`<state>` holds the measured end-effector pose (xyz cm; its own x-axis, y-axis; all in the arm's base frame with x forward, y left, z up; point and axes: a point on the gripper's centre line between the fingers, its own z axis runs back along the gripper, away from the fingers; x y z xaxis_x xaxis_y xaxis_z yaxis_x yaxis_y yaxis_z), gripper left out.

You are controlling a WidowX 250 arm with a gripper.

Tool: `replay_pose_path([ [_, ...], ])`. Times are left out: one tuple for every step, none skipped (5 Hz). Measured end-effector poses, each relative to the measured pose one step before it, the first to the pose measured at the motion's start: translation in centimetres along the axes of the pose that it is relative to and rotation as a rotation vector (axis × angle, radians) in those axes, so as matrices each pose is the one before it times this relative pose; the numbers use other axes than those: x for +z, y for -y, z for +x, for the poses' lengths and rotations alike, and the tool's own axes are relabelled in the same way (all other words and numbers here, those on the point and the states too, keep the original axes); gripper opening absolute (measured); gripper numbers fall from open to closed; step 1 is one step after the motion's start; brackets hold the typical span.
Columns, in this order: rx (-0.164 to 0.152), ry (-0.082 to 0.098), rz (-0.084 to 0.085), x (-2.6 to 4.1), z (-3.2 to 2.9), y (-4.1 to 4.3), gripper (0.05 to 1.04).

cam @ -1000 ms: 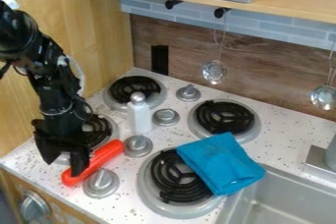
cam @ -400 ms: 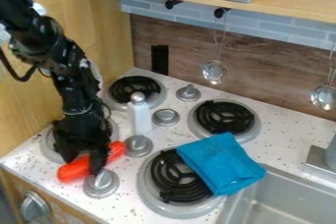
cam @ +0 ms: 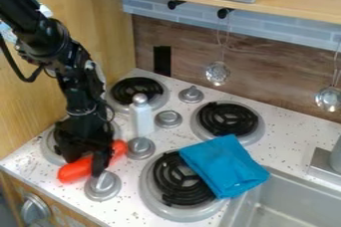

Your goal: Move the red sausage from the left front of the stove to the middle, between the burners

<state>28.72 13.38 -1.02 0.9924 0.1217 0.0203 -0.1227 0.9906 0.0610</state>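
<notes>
The black gripper hangs low at the front left of the stove top, over a red-orange rounded long object. Its two fingers stand apart, one near the middle of the object and the other farther left, partly behind it. The object lies slantwise between the front left burner and a silver knob, and the gripper covers its middle. Just behind and to the right stands a white bottle with a silver top.
A folded blue cloth lies partly over the front right burner, beside the sink. More silver knobs and burners surround the bottle. Two metal ladles hang at the back wall.
The gripper has moved right over the red-orange object. The object has turned slightly, its left end shifting a little left and back.
</notes>
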Motion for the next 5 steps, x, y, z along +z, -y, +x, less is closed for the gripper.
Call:
replay_pose_path([
  [0.0133,-0.0080,0.0254,-0.213,0.120,-0.263,0.716],
  [0.0046,-0.0095,0.0313,-0.157,-0.152,-0.432,0.551],
  [-0.0109,0.0047,0.0256,-0.427,-0.396,-0.277,0.550],
  [-0.0127,0.0096,-0.0134,-0.113,-0.445,0.350,0.550],
  [0.0065,-0.0424,-0.0842,0.671,-1.011,1.266,0.541],
])
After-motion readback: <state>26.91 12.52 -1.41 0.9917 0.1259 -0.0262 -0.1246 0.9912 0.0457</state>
